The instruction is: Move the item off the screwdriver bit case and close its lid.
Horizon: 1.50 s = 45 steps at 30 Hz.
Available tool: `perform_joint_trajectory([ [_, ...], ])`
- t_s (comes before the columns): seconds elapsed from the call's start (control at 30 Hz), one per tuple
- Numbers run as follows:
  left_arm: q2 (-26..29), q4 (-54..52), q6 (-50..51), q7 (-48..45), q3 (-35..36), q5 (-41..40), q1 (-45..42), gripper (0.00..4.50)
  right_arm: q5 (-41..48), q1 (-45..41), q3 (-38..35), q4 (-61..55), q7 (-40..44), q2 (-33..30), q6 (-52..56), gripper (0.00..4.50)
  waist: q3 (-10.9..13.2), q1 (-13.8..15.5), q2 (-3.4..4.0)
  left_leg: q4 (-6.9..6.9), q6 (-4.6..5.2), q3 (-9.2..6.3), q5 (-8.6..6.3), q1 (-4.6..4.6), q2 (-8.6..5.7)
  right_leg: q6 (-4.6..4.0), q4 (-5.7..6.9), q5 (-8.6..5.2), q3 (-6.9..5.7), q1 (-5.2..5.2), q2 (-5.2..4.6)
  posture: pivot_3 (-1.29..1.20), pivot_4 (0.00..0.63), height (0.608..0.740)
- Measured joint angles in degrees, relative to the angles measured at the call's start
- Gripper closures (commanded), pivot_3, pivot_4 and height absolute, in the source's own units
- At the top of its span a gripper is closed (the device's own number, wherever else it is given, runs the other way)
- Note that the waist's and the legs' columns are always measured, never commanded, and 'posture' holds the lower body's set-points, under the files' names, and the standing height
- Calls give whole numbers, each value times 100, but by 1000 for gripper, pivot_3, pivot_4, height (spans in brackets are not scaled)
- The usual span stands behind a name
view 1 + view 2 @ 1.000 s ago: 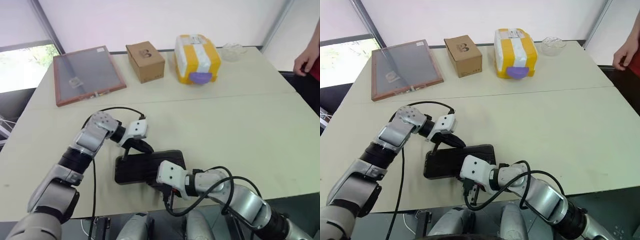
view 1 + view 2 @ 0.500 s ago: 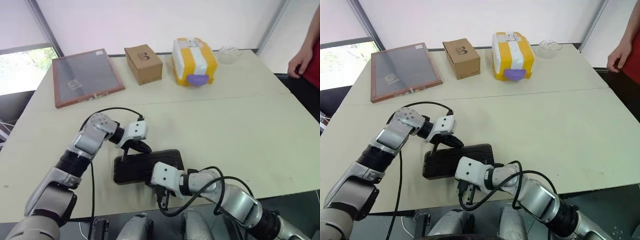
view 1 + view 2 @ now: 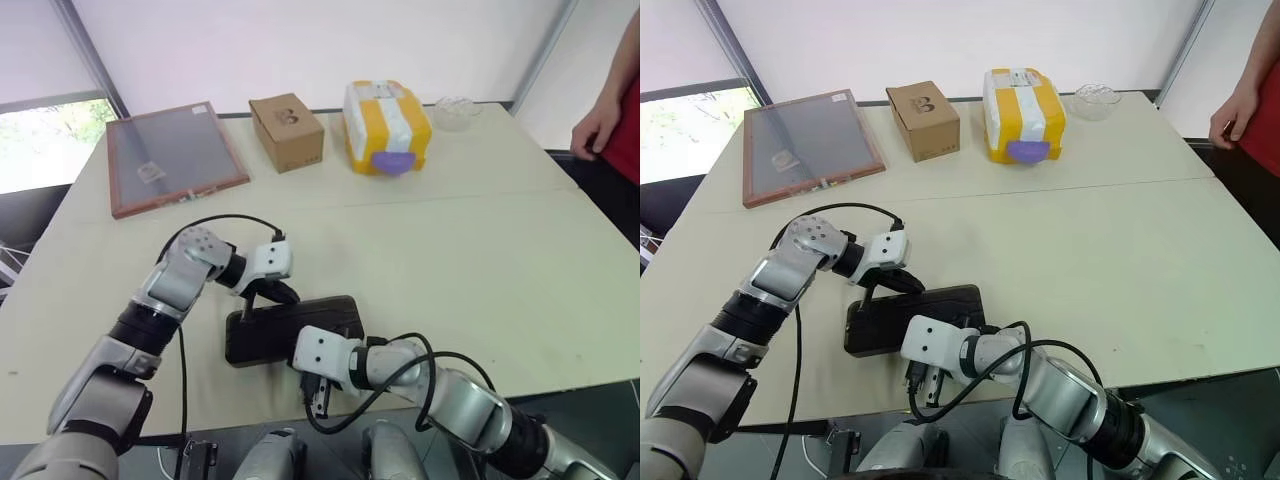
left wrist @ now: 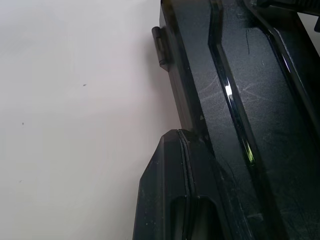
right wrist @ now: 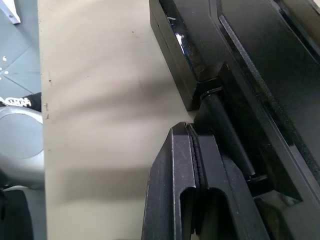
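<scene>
"Left eye view: where's the case (image 3: 290,331)?"
"On the table (image 3: 450,250), 6 o'clock; left gripper (image 3: 268,297) at its 11, right gripper (image 3: 310,378) at its 6."
"Left wrist view?"
"Fingers (image 4: 170,200) pressed together, empty, against the case."
"Right wrist view?"
"Likewise together, holding nothing."

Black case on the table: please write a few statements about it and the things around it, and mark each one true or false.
1. The black case lies flat on the table, near the robot. True.
2. The cardboard box stands on the case. False: it stands at the far side of the table, apart from the case.
3. The left pincer is at the far edge of the case. True.
4. The yellow package is left of the cardboard box. False: it is right of it.
</scene>
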Motion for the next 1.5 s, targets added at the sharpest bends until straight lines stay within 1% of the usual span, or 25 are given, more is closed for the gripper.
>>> perform_joint_trajectory([
  [0.2,13,28,-105,101,39,80,1,4500,-2,-124,46,174,-7,44,-120,4445,-3,5,4,-3,-4,-1,2,0,11,-2,-1,0,4,0,13,0,150,740],
  [0.23,-34,112,-250,129,46,101,-2,4500,-1,-124,45,168,-16,50,-79,4445,-7,8,10,-3,-4,-1,2,0,11,-2,-1,0,4,0,13,0,150,740],
  [0.3,-317,515,-710,288,48,207,-56,4500,27,-102,-33,80,-15,51,165,4445,-36,57,37,-3,-4,-2,1,7,9,-2,-12,0,4,14,13,0,150,740],
  [0.4,-801,1449,-1437,515,18,331,-337,4500,333,158,-546,-297,-12,42,744,4445,-37,278,41,6,-7,-8,3,-8,3,-3,-20,1,5,11,13,0,150,740],
  [0.47,-923,1947,-1714,509,3,312,-485,4500,438,332,-822,-588,21,-195,970,4445,-35,324,40,8,-5,-9,2,-17,-2,-3,-21,1,6,6,9,0,150,740],
  [0.57,-933,2466,-2037,408,-43,330,-766,4500,497,434,-1198,-802,54,-550,1152,4445,-34,304,38,6,-4,-9,1,-16,-5,-3,-21,1,7,7,6,0,150,740],
  [0.77,-998,3093,-2590,343,-69,358,-1047,4500,595,513,-1567,-887,49,-631,1404,4445,-33,288,37,3,-4,-7,1,-15,0,-2,-21,1,7,6,7,0,150,740],
  [0.83,-1014,3187,-2667,337,-74,376,-1093,4500,616,513,-1605,-890,38,-574,1481,4445,-34,290,38,3,-4,-8,1,-14,0,-2,-21,1,7,5,7,0,150,740],
  [0.93,-1016,3273,-2822,371,-92,446,-1137,4500,843,538,-1829,-917,11,-221,1767,4445,-34,288,38,3,-4,-8,2,-13,2,-2,-20,1,8,6,9,0,150,740],
  [0.97,-1015,3336,-2905,422,-103,474,-1169,4500,1028,564,-1999,-1017,15,5,1948,4445,-34,293,39,3,-4,-9,2,-12,2,-2,-19,1,8,6,9,0,150,740],
  [1.03,-1010,3462,-3089,611,-158,597,-1305,4500,1357,567,-2259,-1306,71,258,2194,4445,-37,315,44,3,-6,-11,3,-6,1,-2,-20,1,8,16,9,0,150,740],
  [1.1,-927,3655,-3240,955,-148,740,-1497,4500,1694,603,-2480,-1591,157,350,2405,4445,-38,304,43,3,-5,-12,2,-1,1,-3,-21,1,8,20,11,0,150,740],
  [1.2,-720,4092,-3263,1405,-43,903,-1619,4500,2048,714,-2744,-1768,220,379,2640,4445,-34,250,46,-5,-4,-8,1,-13,7,-2,-15,1,10,-3,17,0,150,740],
  [1.27,-724,4119,-3291,1393,27,867,-1623,4500,2127,687,-2822,-1765,206,325,2693,4445,-29,222,41,-9,-4,-9,1,-36,8,-2,-5,1,9,-33,16,0,150,740],
  [1.37,-717,3969,-2987,1095,201,633,-1508,4500,2177,675,-2741,-1740,210,140,2606,4445,-29,187,41,-5,-4,-8,1,-72,6,-1,-5,1,9,-65,13,0,150,740],
  [1.5,-699,3430,-2566,691,360,326,-1149,4500,2175,678,-2627,-1597,196,-8,2472,4445,-29,129,41,1,-5,-10,1,-101,5,-2,-2,2,7,-89,11,0,150,740],
])
